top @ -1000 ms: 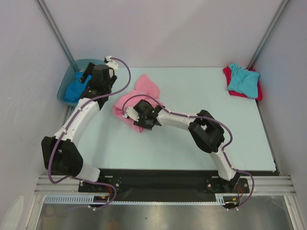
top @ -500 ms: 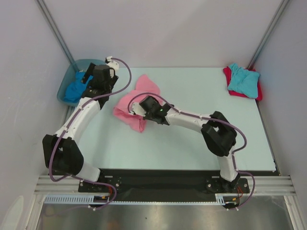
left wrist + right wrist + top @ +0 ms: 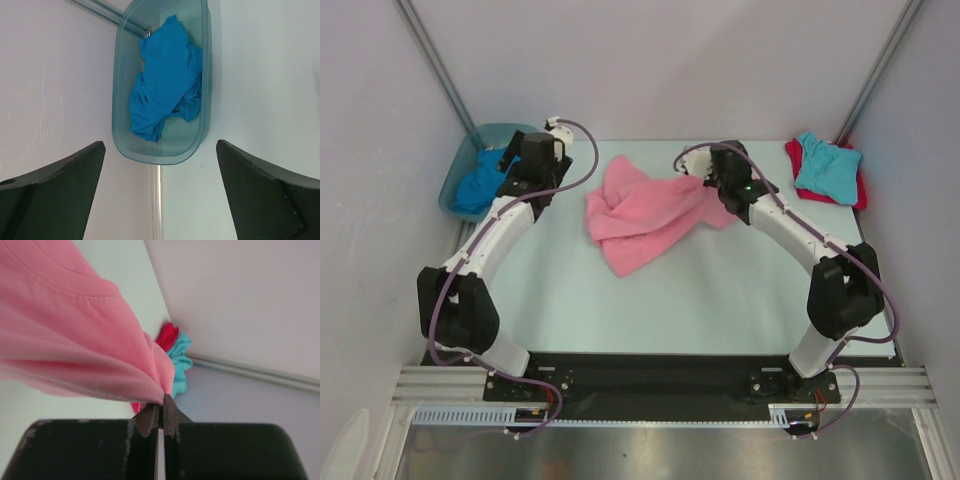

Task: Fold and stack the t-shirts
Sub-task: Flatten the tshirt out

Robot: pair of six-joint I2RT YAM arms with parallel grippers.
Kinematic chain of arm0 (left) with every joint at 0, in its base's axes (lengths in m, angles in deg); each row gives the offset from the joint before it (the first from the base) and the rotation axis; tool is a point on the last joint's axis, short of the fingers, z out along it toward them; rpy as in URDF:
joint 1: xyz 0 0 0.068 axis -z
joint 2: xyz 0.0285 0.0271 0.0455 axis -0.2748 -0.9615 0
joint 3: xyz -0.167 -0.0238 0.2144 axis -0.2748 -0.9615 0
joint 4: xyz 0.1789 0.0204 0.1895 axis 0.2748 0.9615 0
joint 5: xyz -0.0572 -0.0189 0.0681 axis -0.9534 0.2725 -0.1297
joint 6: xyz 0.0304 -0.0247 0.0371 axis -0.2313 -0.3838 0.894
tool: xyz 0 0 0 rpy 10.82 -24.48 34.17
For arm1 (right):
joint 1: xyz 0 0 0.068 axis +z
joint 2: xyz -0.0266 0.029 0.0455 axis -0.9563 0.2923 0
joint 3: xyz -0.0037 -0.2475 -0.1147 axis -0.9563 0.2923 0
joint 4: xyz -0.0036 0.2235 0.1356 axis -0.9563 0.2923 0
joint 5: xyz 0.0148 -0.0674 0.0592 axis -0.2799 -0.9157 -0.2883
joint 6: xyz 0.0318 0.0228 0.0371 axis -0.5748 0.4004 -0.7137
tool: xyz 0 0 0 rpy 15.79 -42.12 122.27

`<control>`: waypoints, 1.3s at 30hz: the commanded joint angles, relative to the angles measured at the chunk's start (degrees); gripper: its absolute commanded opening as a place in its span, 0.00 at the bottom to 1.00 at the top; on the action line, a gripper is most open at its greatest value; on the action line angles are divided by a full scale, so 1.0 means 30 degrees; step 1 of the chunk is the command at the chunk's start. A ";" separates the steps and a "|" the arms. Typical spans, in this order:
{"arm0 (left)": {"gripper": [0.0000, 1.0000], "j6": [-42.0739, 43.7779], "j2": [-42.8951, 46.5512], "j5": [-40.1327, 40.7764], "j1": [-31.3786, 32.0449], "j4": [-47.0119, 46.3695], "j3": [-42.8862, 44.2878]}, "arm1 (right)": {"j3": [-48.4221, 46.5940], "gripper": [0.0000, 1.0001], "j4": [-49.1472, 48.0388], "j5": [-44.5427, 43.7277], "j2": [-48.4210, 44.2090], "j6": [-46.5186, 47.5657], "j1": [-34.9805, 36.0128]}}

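Pinching the pink t-shirt [image 3: 640, 215] tight, perhaps by a hem, right gripper [image 3: 161, 407]; left gripper [image 3: 160, 145] gaping, facing the tub [image 3: 116, 100].

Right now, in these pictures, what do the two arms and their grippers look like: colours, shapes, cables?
The left arm and right arm have white rounded links and bulky black joint housings. A thin purple cable runs along each in loose loops. The left gripper and right gripper have dark wedge-shaped fingers; the right ones look scuffed pale at the tips.
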 commanded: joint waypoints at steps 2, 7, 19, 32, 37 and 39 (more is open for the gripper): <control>1.00 -0.0434 -0.0627 -0.0489 -0.0149 -0.0519 0.1527 | 0.0594 0.00 -0.2085 -0.0732 -0.0808 0.2221 -0.2112; 1.00 -0.0141 -0.1272 -0.0636 -0.0150 -0.0490 0.2289 | 0.1149 0.00 -0.1824 -0.0498 -0.0486 0.2047 -0.3052; 1.00 0.1700 -0.0021 -0.4848 0.0345 0.1590 0.1335 | 0.2383 0.89 -0.1796 -0.1817 0.1361 -0.0529 -0.1737; 1.00 0.9526 0.2302 -1.2234 0.3570 0.6039 -0.3101 | 0.2879 0.90 -0.0360 -0.1230 0.0717 -0.2260 -0.0796; 1.00 1.0609 0.2038 -1.3494 0.5002 0.7186 -0.3771 | 0.3203 0.90 -0.0593 -0.1317 0.0482 -0.1967 -0.1061; 1.00 1.1575 0.1804 -1.3993 0.5531 0.7913 -0.3891 | 0.3086 0.90 -0.0593 -0.1347 0.0540 -0.1967 -0.1149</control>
